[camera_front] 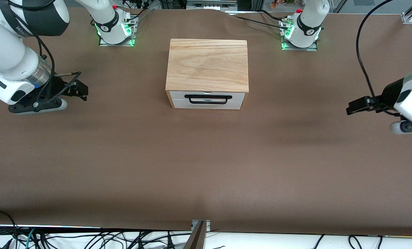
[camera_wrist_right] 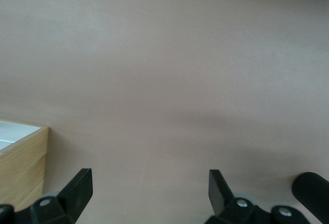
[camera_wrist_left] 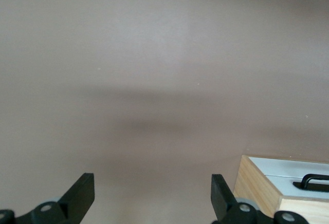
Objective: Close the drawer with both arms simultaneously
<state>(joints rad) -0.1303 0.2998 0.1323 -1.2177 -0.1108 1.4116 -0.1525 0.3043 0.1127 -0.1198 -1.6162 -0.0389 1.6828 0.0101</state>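
Drawer sits in the light wooden box at the middle of the counter, between the two arm bases and nearer the front camera than both; its white front with the black bar handle faces the front camera and appears flush, or all but flush, with the box edge, so little or no travel seems left to close. Right gripper hangs high over the counter toward the right arm's end, well apart from the box; its wrist view shows the jaws spread wide and holding nothing, with a corner of the box in sight. Left gripper hangs over the counter toward the left arm's end, likewise well apart from the box, jaws spread wide and empty in its own wrist view, which catches the box corner, the white front and the handle. If any gap remains, both grippers should come to the white front, one on each side of the handle, and press together evenly and squarely, so the drawer does not skew and the box does not slide. Nothing stands between either gripper and the drawer front; loose cables lie along the counter's near edge, clear of the working path.
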